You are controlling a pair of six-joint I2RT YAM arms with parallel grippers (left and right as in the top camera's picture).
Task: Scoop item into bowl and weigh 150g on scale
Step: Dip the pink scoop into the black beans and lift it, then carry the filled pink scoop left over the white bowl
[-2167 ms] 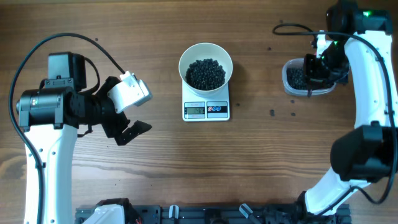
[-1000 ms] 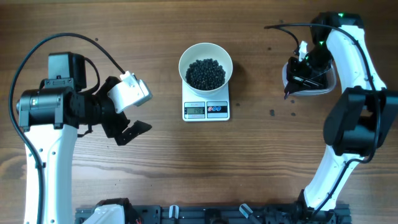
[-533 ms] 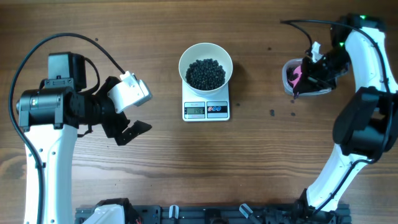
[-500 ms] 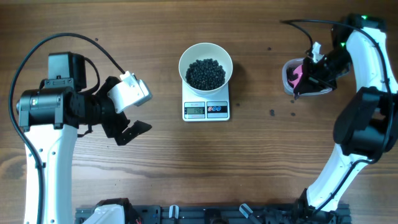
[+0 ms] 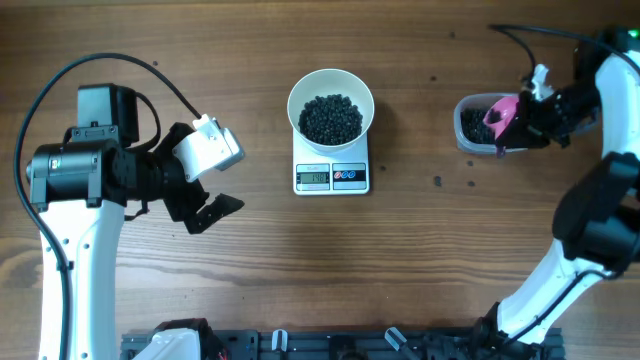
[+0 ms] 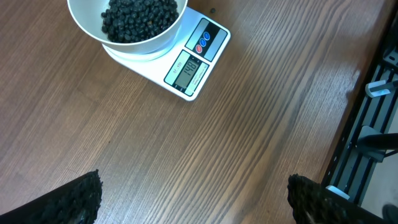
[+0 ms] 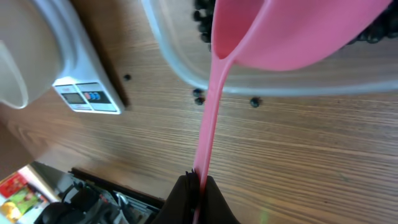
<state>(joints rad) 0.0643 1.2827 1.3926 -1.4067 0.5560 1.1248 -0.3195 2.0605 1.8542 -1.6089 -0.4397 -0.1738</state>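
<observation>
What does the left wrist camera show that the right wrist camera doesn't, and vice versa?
Left wrist only: tiny black beads heaped in the round white bowl, and the open left gripper. Right wrist only: a pink plastic scoop, its handle pinched in the shut right gripper, at a clear plastic tub. Both: the flat white scale and the bowl.

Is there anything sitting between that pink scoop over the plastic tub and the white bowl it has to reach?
Nothing visible does. From the pink scoop at the clear tub to the bowl on the scale there is only bare table, with a few stray beads near the tub.
</observation>
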